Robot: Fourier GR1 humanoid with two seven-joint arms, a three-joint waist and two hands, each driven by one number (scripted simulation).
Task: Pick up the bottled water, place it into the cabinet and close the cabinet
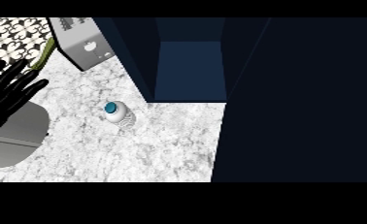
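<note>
Bottle [118,112] stands upright on the counter [108,155], cap toward you, just outside the open cabinet [190,68], at its left front corner. Your left hand [18,92] rests well apart from the bottle, on its left, fingers spread and grasping nothing. Your right hand is not visible. Judge the left hand nearer; reach rightward.

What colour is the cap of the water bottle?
Teal blue, on the clear ribbed water bottle; head view.

A clear bottled water [118,112] with a blue cap stands upright on white marble, left of centre. Just beyond it to the right, the dark blue cabinet [190,68] stands open.
</note>
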